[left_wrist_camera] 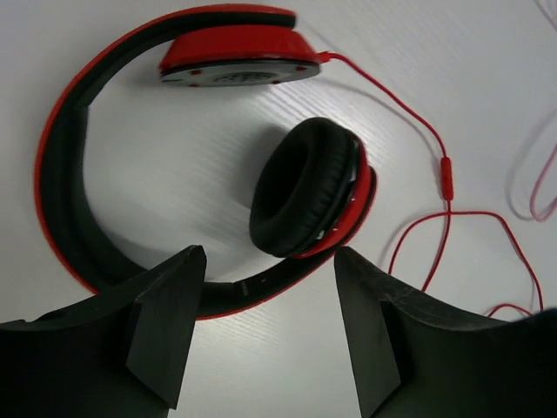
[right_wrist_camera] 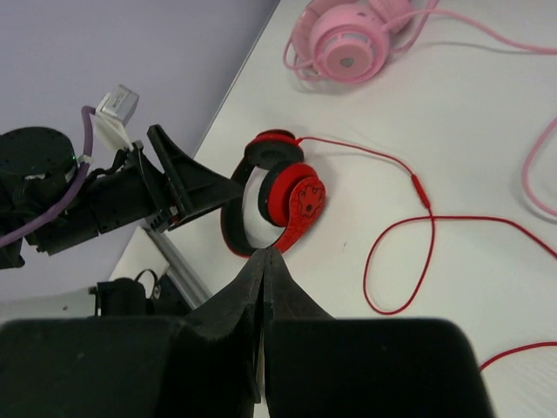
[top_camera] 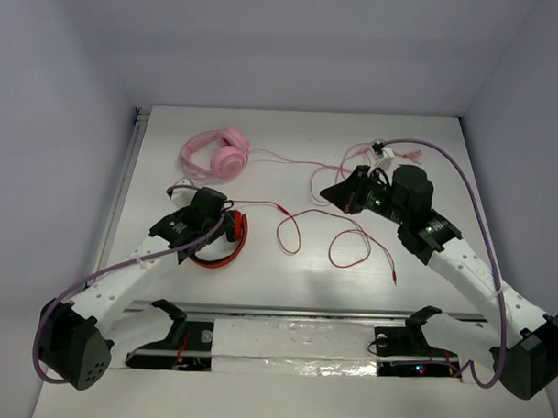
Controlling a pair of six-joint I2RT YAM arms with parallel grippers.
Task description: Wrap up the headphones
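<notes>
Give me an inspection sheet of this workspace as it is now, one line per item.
Surface: white table.
Job's things: red-and-black headphones lying on the table, not wrapped.
Clutter: pink headphones at the far side.
Grippers: left gripper open over the headband; right gripper shut, nothing seen in it.
Cables: red cable sprawls in loose loops; purple arm cable runs along the left arm.
Surroundings: pale walls; metal rail at the near edge.

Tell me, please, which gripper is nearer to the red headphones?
Left. The left gripper hangs open right over the band of the red headphones; the right gripper, shut, sits well off to their right, with loose cable between.
</notes>
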